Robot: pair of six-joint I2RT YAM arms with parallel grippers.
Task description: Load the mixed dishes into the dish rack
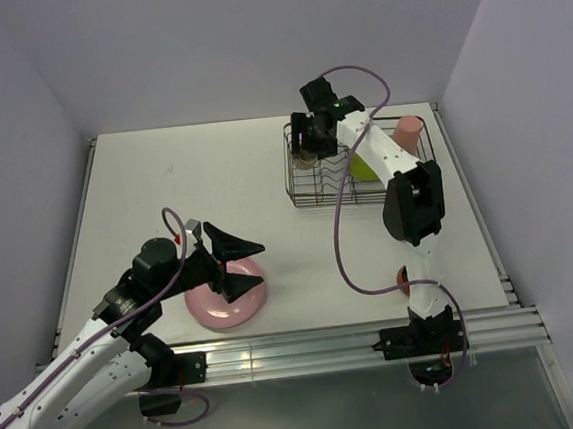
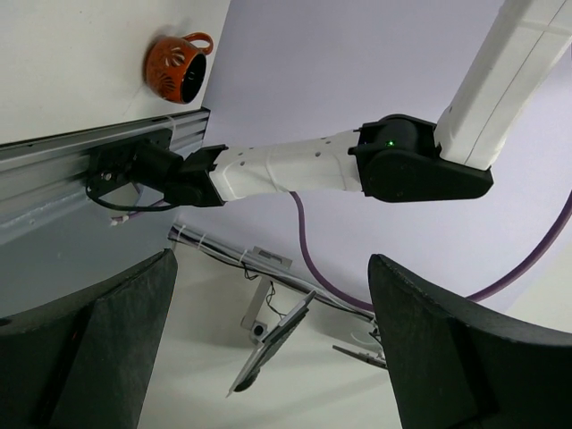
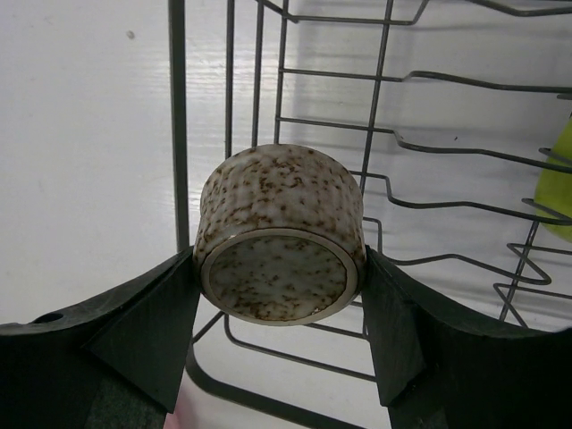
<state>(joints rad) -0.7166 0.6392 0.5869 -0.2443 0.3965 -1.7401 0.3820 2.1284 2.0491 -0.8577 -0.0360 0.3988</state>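
My right gripper point(image 3: 280, 299) is shut on the small speckled beige cup point(image 3: 280, 241), its base facing the camera, over the left end of the black wire dish rack point(image 3: 179, 134). In the top view this gripper point(image 1: 308, 152) is at the rack's point(image 1: 292, 186) left end. The yellow-green bowl point(image 1: 362, 165) lies in the rack, also at the right wrist view's right edge point(image 3: 556, 188). The salmon-pink tumbler point(image 1: 408, 134) stands at the rack's right end. My left gripper point(image 1: 246, 263) is open and empty well above the pink plate point(image 1: 219, 306). The orange mug point(image 2: 177, 67) sits near the right arm's base, mostly hidden in the top view point(image 1: 403, 282).
The right arm's purple cable point(image 1: 341, 240) hangs in a loop between the rack and the plate. A metal rail point(image 1: 308, 348) runs along the table's near edge. Walls close in the table at the back and on both sides.
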